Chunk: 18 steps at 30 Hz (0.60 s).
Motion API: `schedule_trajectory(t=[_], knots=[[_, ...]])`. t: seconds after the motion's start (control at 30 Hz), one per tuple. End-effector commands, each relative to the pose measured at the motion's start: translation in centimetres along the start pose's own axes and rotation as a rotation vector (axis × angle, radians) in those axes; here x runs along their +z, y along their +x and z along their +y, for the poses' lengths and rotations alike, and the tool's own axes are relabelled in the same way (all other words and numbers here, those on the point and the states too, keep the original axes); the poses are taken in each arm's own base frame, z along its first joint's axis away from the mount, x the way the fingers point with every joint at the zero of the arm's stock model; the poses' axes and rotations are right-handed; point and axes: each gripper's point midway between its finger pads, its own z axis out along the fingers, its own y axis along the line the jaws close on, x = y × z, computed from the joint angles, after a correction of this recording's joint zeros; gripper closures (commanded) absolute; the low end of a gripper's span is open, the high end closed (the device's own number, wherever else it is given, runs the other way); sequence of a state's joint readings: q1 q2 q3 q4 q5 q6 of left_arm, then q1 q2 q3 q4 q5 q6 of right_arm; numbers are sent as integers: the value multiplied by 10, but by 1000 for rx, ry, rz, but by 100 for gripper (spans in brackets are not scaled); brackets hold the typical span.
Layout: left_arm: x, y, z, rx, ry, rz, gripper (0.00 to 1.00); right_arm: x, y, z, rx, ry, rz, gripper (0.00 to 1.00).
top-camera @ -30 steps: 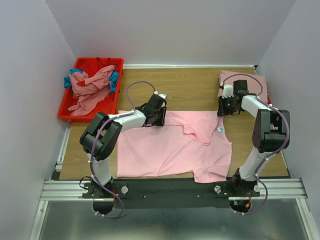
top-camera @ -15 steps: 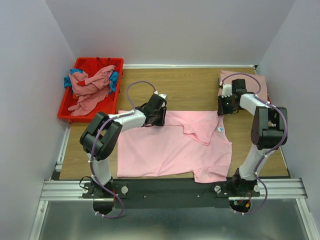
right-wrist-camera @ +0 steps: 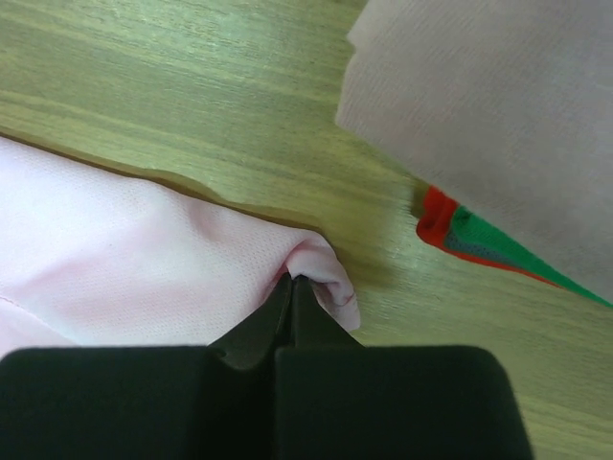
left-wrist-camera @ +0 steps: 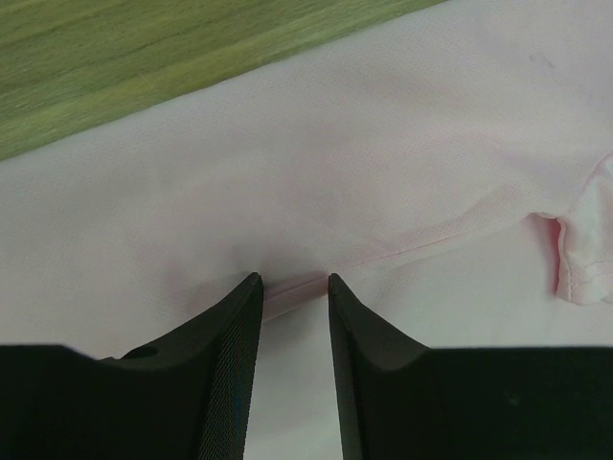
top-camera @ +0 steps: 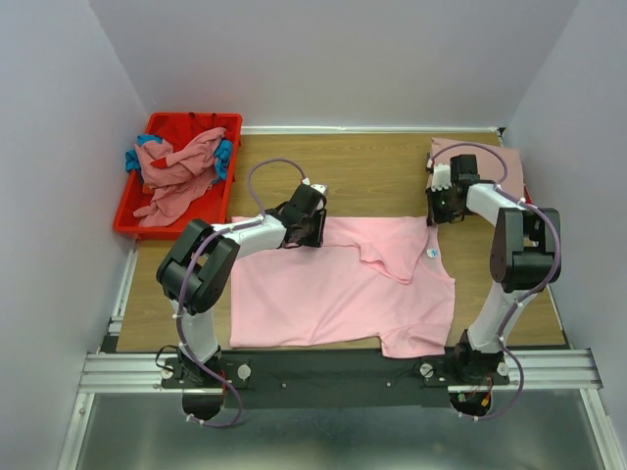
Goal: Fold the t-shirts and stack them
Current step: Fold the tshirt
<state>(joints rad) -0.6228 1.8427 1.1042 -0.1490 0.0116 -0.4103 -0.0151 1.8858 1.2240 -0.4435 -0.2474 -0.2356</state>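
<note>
A bright pink t-shirt [top-camera: 338, 284] lies spread on the wooden table, its upper middle rumpled. My left gripper [top-camera: 308, 233] rests on the shirt's upper middle; in the left wrist view [left-wrist-camera: 295, 280] its jaws stand slightly apart over a seam of the pink cloth [left-wrist-camera: 402, 163]. My right gripper [top-camera: 435, 213] is shut on the shirt's far right corner [right-wrist-camera: 321, 264], seen bunched at the fingertips [right-wrist-camera: 292, 280]. A folded stack with a dusty rose shirt on top [top-camera: 509, 168] lies at the far right; red and green edges [right-wrist-camera: 455, 228] show under it.
A red plastic bin [top-camera: 129, 221] at the far left holds crumpled dusty rose [top-camera: 181, 171] and teal [top-camera: 224, 153] shirts. Bare wood table [top-camera: 372, 171] lies between bin and stack. White walls close in on both sides.
My right gripper has moved slightly away toward the far edge, now shut on the pink corner. My left arm has not moved.
</note>
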Motion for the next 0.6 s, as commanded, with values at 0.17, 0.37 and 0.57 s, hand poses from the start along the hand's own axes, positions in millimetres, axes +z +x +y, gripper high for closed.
schedule_trajectory(t=[0.17, 0.37, 0.57], knots=[[6, 9, 2, 11, 1, 37, 59, -33, -28, -18, -57, 140, -97, 100], [8, 11, 5, 10, -6, 44, 59, -40, -30, -22, -87, 164, -103, 99], [10, 13, 6, 13, -13, 53, 59, -45, -28, -26, -149, 186, -92, 100]])
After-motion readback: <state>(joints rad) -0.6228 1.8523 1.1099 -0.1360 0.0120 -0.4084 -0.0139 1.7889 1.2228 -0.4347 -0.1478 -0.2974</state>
